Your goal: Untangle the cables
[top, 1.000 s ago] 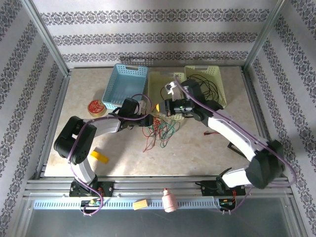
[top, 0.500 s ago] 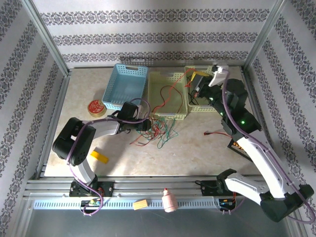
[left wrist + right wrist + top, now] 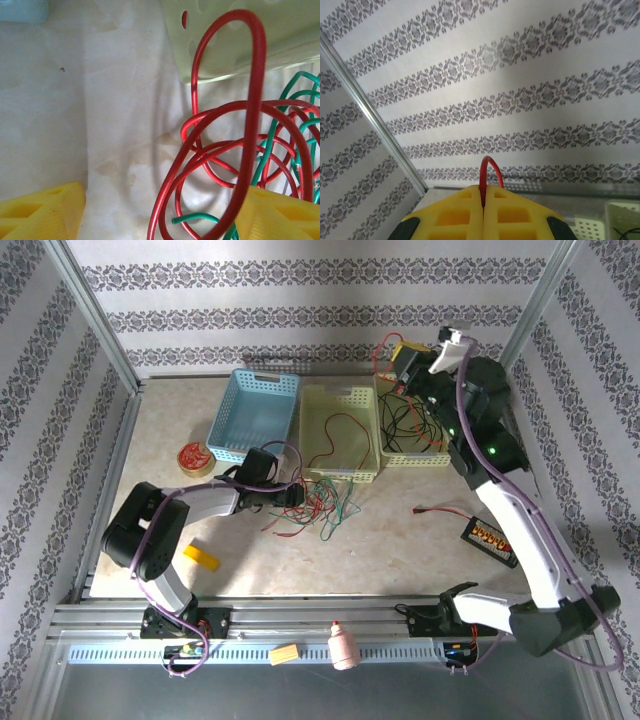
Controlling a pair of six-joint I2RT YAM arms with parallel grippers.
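Plainly, the nearest risk sits at the left pincer (image 3: 160,216): its yellow fingers (image 3: 42,212) stand wide apart, gripping nothing, with red loops lying loose between them. The knot of the cables (image 3: 318,506) rests on the table (image 3: 400,540) just in front of the pale green basket (image 3: 345,477), red and green strands (image 3: 287,117) crossing many times. With nothing pinning that knot, any further pull on a strand would likely drag the whole bundle along instead of freeing one strand, or cinch the crossings tighter.

Beyond it, a red strand lies inside the basket. If it goes taut over the rim, it could shift or tip the basket. It could also catch the black cables (image 3: 410,415) piled in the neighbouring basket (image 3: 415,460).

Farthest back, the right pincer (image 3: 483,192) is raised high near the rear wall, clamped shut on a thin red cable (image 3: 490,172) that arches up out of its tips. So thin a wire may slip through.

That red cable seems to hang down over the right-hand basket, clear of the knot, though I cannot trace it unbroken.
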